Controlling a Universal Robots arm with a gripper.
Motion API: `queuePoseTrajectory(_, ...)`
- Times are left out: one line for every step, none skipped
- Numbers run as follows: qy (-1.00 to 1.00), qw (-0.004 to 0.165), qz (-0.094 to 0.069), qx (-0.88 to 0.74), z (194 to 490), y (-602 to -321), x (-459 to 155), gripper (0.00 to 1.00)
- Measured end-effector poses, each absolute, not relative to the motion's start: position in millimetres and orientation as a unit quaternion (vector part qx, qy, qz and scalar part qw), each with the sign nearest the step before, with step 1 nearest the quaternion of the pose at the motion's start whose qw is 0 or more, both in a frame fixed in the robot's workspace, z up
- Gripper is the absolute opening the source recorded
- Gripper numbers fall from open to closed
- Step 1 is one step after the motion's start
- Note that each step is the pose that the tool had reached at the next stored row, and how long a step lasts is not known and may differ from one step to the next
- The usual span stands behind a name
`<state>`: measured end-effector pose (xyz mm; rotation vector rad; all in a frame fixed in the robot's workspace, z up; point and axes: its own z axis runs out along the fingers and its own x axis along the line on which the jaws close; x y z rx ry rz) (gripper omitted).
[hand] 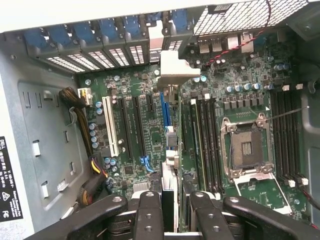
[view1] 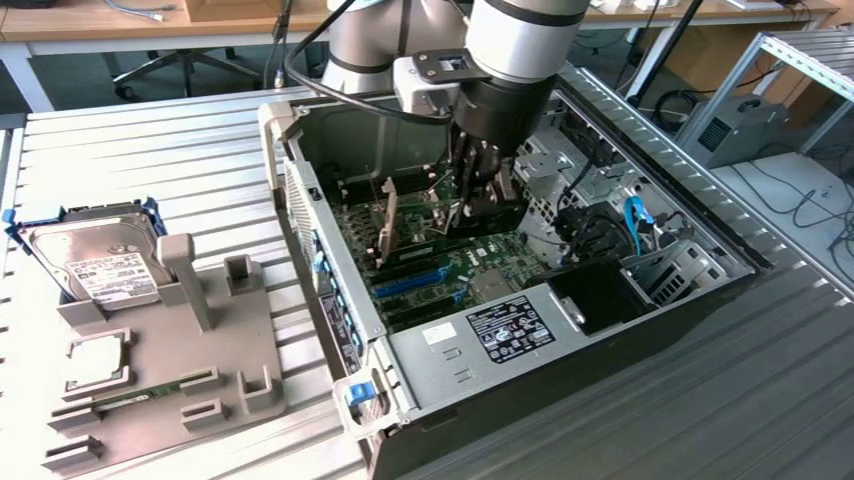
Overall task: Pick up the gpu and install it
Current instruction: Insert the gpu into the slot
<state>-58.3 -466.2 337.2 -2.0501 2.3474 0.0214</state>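
The gpu (hand: 169,150) is seen edge-on, held upright between the fingers of the gripper (hand: 170,210), whose jaws are closed narrowly on the card's top edge. In the exterior view the gripper (view1: 470,205) is lowered inside the open computer case (view1: 694,300), with the card (view1: 390,222) standing over the motherboard (hand: 145,90). The silver end bracket (hand: 172,70) is seen near the rear slot openings (hand: 100,57), and the card's edge appears to lie along the blue expansion slot (hand: 163,107); whether it is seated cannot be told.

A misalignment is judged the main risk: if the card edge is off the slot, or the bracket catches on the rear wall, the card could tilt in the grip or the board could be stressed. The nearby memory slots (hand: 205,140) and cable bundle (hand: 80,115) could be struck.

The case holds the motherboard, an empty processor socket (hand: 246,145) and a labelled power supply (view1: 514,328). Outside it, on the grey fixture tray (view1: 174,390), a hard drive (view1: 100,262) is held
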Motion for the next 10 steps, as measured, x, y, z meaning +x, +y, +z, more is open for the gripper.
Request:
queuePoseTrajectory(0.753, 0.012, 0.007, -0.658, 336.9, -466.4, -58.6, 0.26)
queuePoseTrajectory(0.753, 0.012, 0.007, -0.658, 336.7, -466.6, -58.9, 0.26)
queuePoseTrajectory(0.753, 0.012, 0.007, -0.658, 336.6, -466.7, -59.0, 0.26)
queuePoseTrajectory(0.753, 0.012, 0.007, -0.658, 336.5, -466.7, -59.2, 0.26)
queuePoseTrajectory(0.753, 0.012, 0.007, -0.658, 336.3, -466.8, -59.5, 0.26)
queuePoseTrajectory(0.753, 0.012, 0.007, -0.658, 336.3, -466.9, -59.6, 0.26)
queuePoseTrajectory(0.753, 0.012, 0.007, -0.658, 336.2, -467.0, -59.8, 0.26)
queuePoseTrajectory(0.753, 0.012, 0.007, -0.658, 336.0, -467.1, -60.1, 0.26)
queuePoseTrajectory(0.753, 0.012, 0.007, -0.658, 335.9, -467.2, -60.3, 0.26)
queuePoseTrajectory(0.753, 0.012, 0.007, -0.658, 335.8, -467.3, -60.5, 0.26)
